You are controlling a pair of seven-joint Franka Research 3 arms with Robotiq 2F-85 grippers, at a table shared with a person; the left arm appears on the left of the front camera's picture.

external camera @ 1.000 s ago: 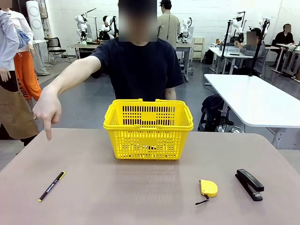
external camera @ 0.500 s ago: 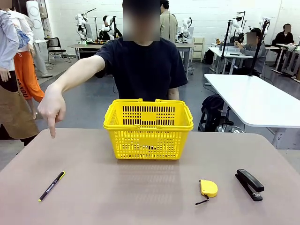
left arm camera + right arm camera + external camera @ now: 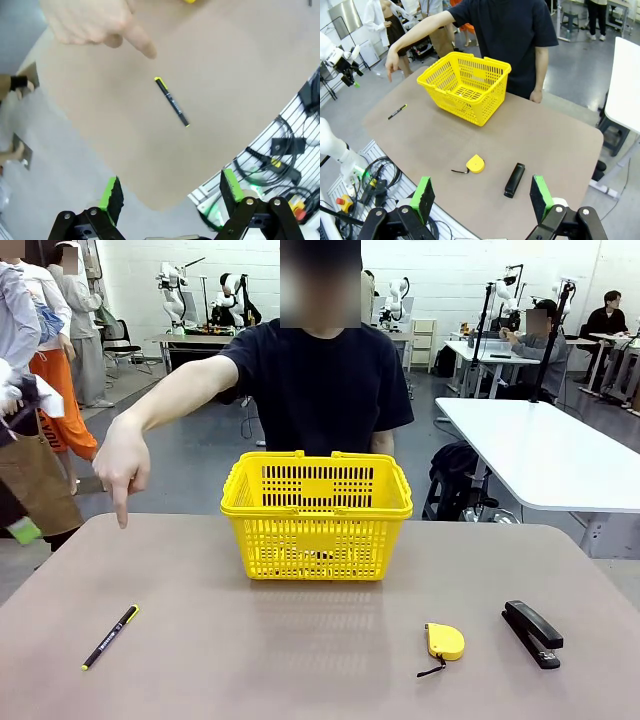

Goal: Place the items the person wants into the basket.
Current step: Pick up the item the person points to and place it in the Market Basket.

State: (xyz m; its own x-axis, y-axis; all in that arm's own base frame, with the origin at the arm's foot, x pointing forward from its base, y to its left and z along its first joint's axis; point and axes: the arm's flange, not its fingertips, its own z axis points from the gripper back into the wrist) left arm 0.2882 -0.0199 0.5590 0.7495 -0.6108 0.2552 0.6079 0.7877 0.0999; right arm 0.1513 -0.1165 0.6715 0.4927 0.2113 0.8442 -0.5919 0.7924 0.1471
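Observation:
A thin black pen with yellow ends (image 3: 110, 637) lies on the brown table at the near left. The person's hand (image 3: 122, 470) hangs above the table's far left corner with its index finger pointing down toward the pen. The yellow basket (image 3: 316, 515) stands in the middle at the far side, in front of the person. In the left wrist view my left gripper (image 3: 171, 192) is open, high above the table edge, with the pen (image 3: 171, 101) and the pointing hand (image 3: 100, 25) beyond it. My right gripper (image 3: 481, 197) is open, high over the near edge, facing the basket (image 3: 465, 85).
A small yellow tape measure (image 3: 444, 641) and a black stapler (image 3: 532, 633) lie at the near right. Between the pen and the tape measure the table (image 3: 300, 660) is bare. Cables and a stop button (image 3: 345, 202) sit below the near edge.
The person's pointing hand has drifted a little to the right and the person has shifted right. The pen, basket and other objects have not moved.

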